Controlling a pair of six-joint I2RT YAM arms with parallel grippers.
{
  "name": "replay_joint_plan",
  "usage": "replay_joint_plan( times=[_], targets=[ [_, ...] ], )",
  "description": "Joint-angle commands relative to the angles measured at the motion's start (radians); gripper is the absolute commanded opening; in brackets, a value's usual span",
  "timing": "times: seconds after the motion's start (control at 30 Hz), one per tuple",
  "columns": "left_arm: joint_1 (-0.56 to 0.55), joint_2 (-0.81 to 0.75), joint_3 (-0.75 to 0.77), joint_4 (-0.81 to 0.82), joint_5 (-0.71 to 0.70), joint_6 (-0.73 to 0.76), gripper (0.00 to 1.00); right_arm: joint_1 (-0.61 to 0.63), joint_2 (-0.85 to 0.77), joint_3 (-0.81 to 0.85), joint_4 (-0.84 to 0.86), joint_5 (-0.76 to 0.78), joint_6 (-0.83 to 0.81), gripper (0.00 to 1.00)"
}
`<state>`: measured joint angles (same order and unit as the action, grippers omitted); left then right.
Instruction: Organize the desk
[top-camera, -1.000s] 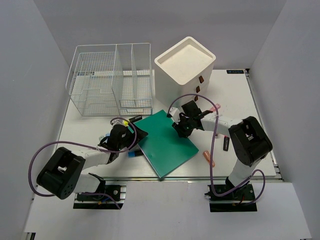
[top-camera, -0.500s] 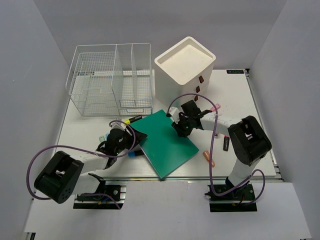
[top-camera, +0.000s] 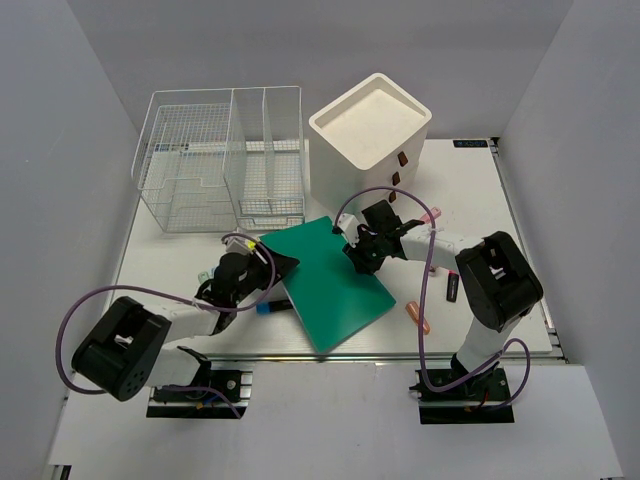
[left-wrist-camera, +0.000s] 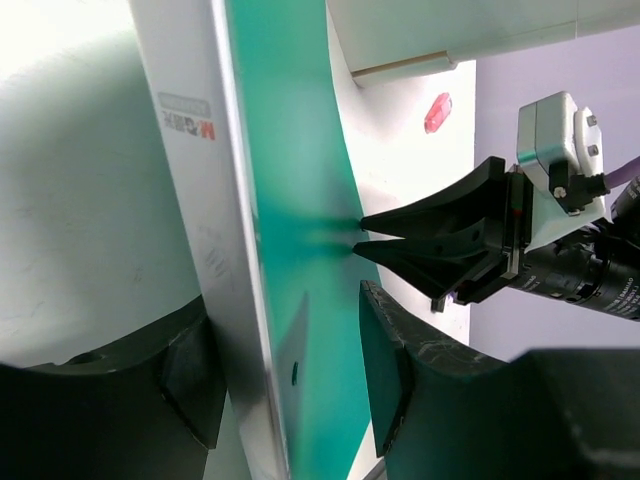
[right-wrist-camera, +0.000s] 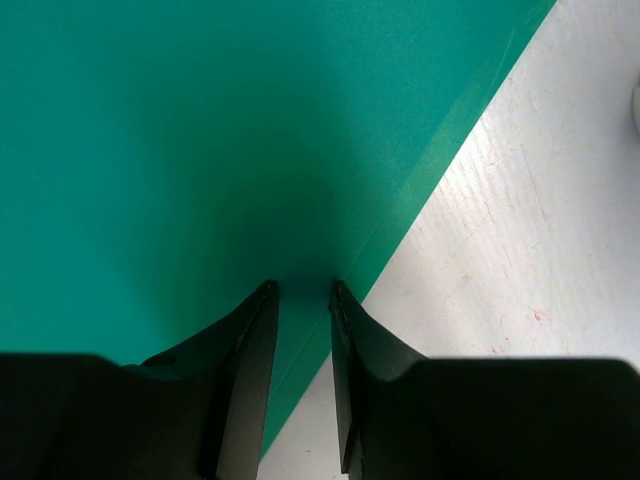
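Left pincer (left-wrist-camera: 290, 380) straddles the green folder's (top-camera: 330, 280) edge, jaws apart — close firmly before lifting. Right pincer (right-wrist-camera: 302, 292), nearly shut, presses its cover; keep it steady.

overhead view; wrist close-ups share folder (top-camera: 330, 283)

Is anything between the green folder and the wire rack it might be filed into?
Nothing blocks it. The green folder lies on the desk, its edge between the left gripper's fingers; only bare tabletop separates it from the wire rack.
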<state>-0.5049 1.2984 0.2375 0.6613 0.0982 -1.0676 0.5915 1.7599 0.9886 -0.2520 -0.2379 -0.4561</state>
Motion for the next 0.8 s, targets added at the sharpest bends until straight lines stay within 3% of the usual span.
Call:
replay_joint_plan(
  times=[0.0,0.27,0.5,0.57,0.77],
  targets=[
    [-0.032,0.010,0.068,0.063,0.044,0.023,0.60,0.028,0.099,-0.084,-0.173,-0.001,-0.021,0.32],
    [-0.078,0.038,0.111,0.011,0.032,0.058,0.61,0.025,0.093,-0.084,-0.176,-0.009,-0.024,0.32],
    [-0.096,-0.039,0.134,-0.107,0.000,0.121,0.32,0.024,0.072,-0.084,-0.179,-0.018,-0.029,0.32],
    [-0.096,-0.066,0.135,-0.155,-0.024,0.141,0.29,0.017,0.050,-0.084,-0.182,-0.031,-0.033,0.34],
    [-0.106,-0.145,0.158,-0.232,-0.029,0.190,0.05,0.008,-0.033,-0.097,-0.197,-0.086,-0.047,0.45]
  ],
)
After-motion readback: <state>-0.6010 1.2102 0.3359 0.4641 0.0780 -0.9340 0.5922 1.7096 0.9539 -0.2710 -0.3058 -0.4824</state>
